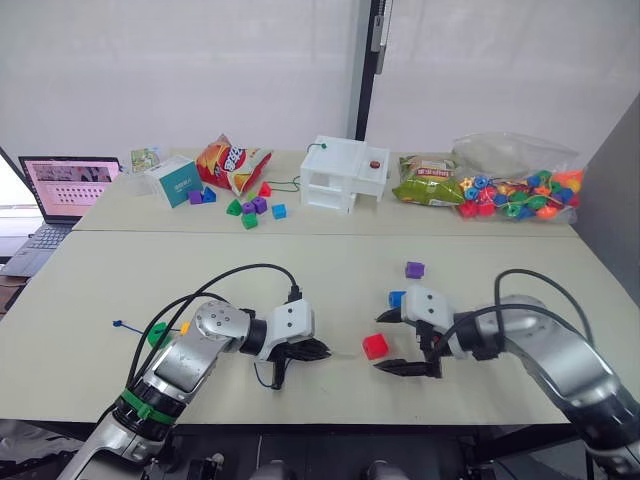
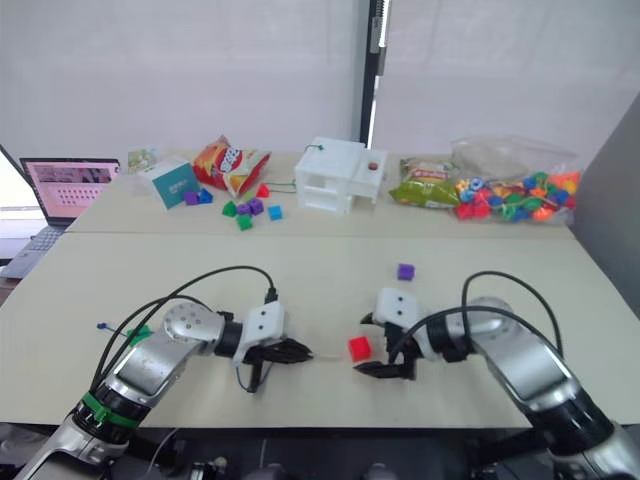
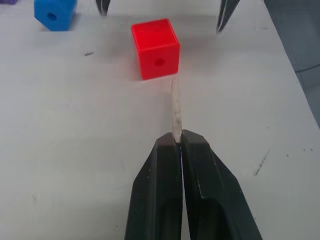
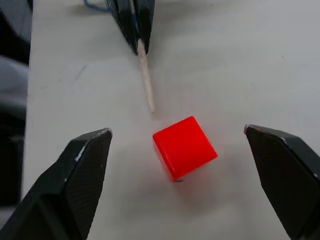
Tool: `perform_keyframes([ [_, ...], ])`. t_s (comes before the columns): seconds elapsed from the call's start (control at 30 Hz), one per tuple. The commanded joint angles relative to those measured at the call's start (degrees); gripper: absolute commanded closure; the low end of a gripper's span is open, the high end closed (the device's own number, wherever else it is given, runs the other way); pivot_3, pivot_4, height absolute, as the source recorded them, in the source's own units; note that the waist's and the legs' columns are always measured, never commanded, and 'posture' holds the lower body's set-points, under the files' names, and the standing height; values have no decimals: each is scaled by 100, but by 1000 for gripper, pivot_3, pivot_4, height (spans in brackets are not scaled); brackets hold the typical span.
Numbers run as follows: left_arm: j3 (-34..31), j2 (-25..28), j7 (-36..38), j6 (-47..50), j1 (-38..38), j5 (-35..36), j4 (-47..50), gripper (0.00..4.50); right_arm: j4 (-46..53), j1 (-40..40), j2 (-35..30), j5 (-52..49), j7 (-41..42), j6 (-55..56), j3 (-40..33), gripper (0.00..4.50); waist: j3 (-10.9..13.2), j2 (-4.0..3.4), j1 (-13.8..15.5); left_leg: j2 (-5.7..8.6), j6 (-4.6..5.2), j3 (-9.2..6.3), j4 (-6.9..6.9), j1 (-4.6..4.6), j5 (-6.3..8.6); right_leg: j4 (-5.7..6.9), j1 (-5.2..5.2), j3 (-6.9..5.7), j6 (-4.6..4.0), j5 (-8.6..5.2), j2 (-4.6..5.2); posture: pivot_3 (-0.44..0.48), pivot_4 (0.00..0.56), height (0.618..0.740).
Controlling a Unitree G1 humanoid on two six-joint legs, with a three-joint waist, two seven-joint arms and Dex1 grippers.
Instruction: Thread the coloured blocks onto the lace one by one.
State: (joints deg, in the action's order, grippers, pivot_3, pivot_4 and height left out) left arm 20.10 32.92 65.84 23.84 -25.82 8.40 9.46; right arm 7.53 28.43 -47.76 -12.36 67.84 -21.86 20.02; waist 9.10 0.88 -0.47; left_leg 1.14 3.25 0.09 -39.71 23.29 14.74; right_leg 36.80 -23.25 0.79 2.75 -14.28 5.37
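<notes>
One block is in play for us just now, the red block (image 1: pixel 375 346), lying on the table (image 1: pixel 330 270) between our two grippers; our left gripper (image 3: pixel 178 142) has its fingers pressed together on the lace (image 3: pixel 175 107), gripping it just behind the pale stiff tip, which juts forward and points at the hole in the near face of the cube; our right gripper (image 4: pixel 182 170) stands wide open with a finger on either side of the red block, touching nothing; we judge that the next threading is in hand and the green and yellow blocks are already on the cord; the next move calls for the right fingers to close squarely on the cube and steady it, hole facing the tip, while the left feeds the tip straight in, since a small skew would push the cube away; the blue block (image 1: pixel 397 298) lies just beyond the red one and the purple block (image 1: pixel 415 269) farther out; a green block (image 1: pixel 158 335) and a sliver of yellow sit half hidden behind our left arm; the rest of the lace is hard to follow, with only a dark end (image 1: pixel 118 324) showing near the left edge.
</notes>
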Motion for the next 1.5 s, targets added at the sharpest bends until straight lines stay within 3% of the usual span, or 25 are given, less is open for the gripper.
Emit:
perform_keyframes([
  [0.03,-72,6,-149,182,61,87,335,4500,-640,238,75,335,437,869,134,27,0,0,23,0,1,0,0,3,0,-1,-2,0,0,0,2,0,150,740],
  [0.13,-99,33,-337,438,156,77,565,4500,-1162,428,307,423,722,1239,237,27,0,0,27,2,3,2,-1,8,2,-3,-3,3,2,1,5,0,150,740],
  [0.17,-104,65,-403,539,182,53,633,4500,-1321,463,402,445,778,1339,248,266,1,1,29,2,3,2,-1,7,2,-4,-3,5,3,1,5,0,150,740],
  [0.47,27,79,-621,902,177,58,842,4500,-1549,285,724,365,793,1172,-41,3234,0,0,88,5,1,-2,-1,3,2,3,-3,4,2,2,15,0,150,740],
  [0.9,380,-158,-793,896,-101,-97,594,4500,-318,-410,825,420,195,147,-144,3303,0,0,105,5,0,-4,2,0,2,9,-4,5,1,2,14,0,150,740],
  [1.5,536,-446,-735,810,-332,-136,454,4500,88,-464,919,504,29,-261,-20,3303,0,0,108,6,0,-3,-1,-2,2,8,0,3,1,2,13,0,150,740],
])
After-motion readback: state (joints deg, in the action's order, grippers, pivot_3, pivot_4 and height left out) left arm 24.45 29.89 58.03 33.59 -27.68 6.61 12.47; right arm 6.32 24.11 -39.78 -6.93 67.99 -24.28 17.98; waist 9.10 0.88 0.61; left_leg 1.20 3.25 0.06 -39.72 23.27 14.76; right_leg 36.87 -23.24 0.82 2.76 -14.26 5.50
